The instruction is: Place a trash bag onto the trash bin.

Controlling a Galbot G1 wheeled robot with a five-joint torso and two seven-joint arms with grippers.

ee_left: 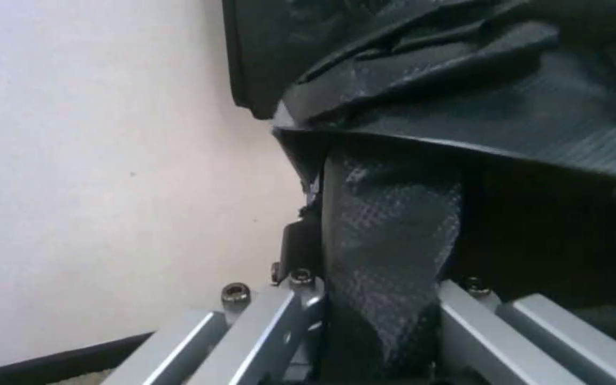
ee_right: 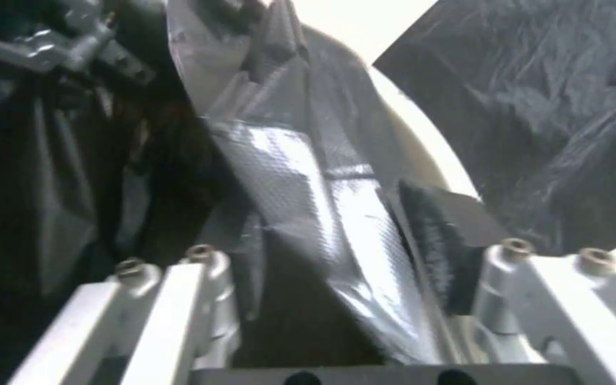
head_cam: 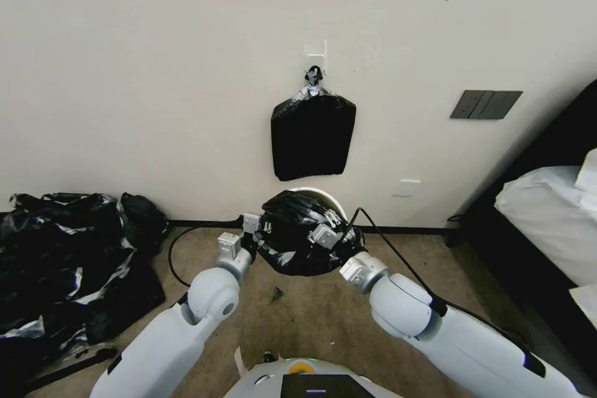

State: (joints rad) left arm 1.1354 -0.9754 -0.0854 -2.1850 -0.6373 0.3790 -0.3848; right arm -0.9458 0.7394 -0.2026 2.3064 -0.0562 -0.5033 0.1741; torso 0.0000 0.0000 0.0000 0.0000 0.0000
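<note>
I've got both grippers, left gripper (head_cam: 254, 237) at nine o'clock, right gripper (head_cam: 328, 231) at three, the left clamped and the right still closing on the trash bag (head_cam: 298, 236) spread over the trash bin (head_cam: 320, 194) by the wall.

The floor (head_cam: 311, 317) is tan carpet with a few dark specks. The trash bin (head_cam: 323, 194) stands on it against the wall, between the two grippers. Well off to the left gripper's left, a heap of black plastic (head_cam: 68, 261) lies on the carpet, and a black cable (head_cam: 180, 249) loops nearby.
</note>
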